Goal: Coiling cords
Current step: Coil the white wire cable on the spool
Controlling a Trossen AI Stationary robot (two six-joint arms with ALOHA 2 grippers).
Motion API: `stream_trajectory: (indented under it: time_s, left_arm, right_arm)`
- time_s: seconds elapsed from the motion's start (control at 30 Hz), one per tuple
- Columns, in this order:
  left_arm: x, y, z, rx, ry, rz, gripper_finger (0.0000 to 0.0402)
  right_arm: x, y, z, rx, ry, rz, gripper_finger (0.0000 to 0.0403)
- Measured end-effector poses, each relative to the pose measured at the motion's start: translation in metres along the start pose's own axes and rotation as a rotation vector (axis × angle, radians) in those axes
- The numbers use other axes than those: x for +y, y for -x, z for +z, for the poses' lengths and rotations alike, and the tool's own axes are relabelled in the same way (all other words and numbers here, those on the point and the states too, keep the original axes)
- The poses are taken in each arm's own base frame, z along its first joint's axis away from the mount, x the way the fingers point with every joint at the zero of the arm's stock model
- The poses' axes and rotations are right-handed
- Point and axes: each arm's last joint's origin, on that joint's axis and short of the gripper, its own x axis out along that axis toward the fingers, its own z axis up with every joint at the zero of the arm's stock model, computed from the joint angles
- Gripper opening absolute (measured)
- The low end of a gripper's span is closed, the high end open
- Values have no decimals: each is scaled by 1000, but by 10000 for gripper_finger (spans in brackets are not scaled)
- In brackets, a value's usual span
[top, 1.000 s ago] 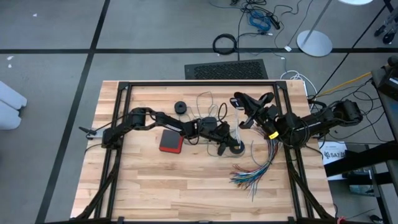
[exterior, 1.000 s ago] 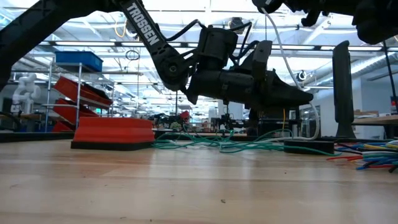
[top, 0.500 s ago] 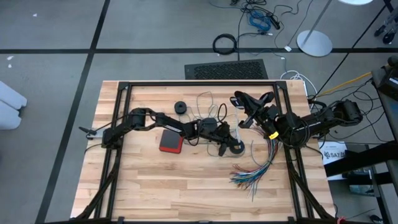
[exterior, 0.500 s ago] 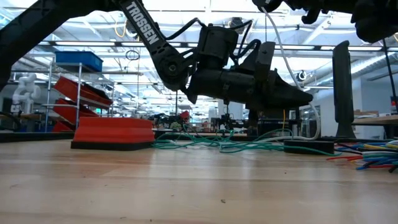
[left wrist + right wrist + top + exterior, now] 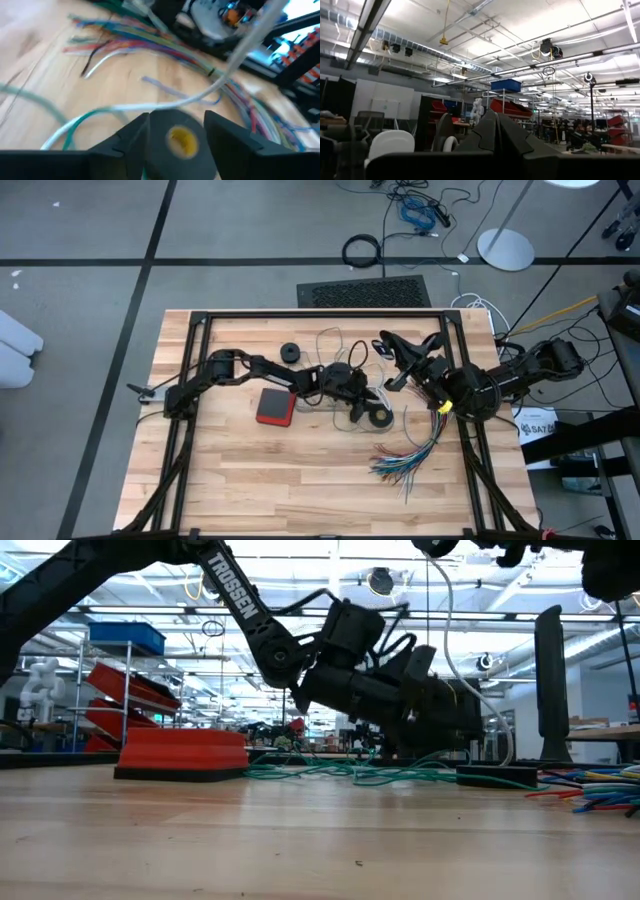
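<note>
Grey floor (image 5: 80,270), bright workshop ceiling (image 5: 485,30)

A red flat block (image 5: 273,407) with a dark rim lies on the wooden table (image 5: 260,480) a little left of its middle; the low view shows it as a low red slab (image 5: 182,754) resting flat. A small black ring (image 5: 291,352) (tape-like) sits toward the far edge, apart from the block. A fanned bundle of multicoloured wires (image 5: 408,455) spreads toward the near right corner. A black metal frame (image 5: 320,316) runs along the far edge.
</note>
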Motion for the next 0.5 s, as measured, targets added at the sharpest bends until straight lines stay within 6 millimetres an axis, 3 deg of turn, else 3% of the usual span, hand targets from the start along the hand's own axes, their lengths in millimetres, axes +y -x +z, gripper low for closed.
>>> stream_trajectory:
  time_s: [0.1, 0.23, 0.37, 0.5]
  left_arm:
    - [6, 3, 1, 22, -16, 15, 213]
    - [2, 14, 22, -10, -71, -3, 216]
    - [-13, 29, 50, -46, -203, 53, 217]
    - [-40, 47, 77, -91, -404, 223, 217]
  right_arm:
    - [-1, 4, 10, -13, 19, -2, 0]
    - [-5, 10, 21, -12, 50, -23, 0]
    - [-7, 14, 30, -14, 59, -27, 0]
    - [-10, 16, 35, -10, 55, -33, 0]
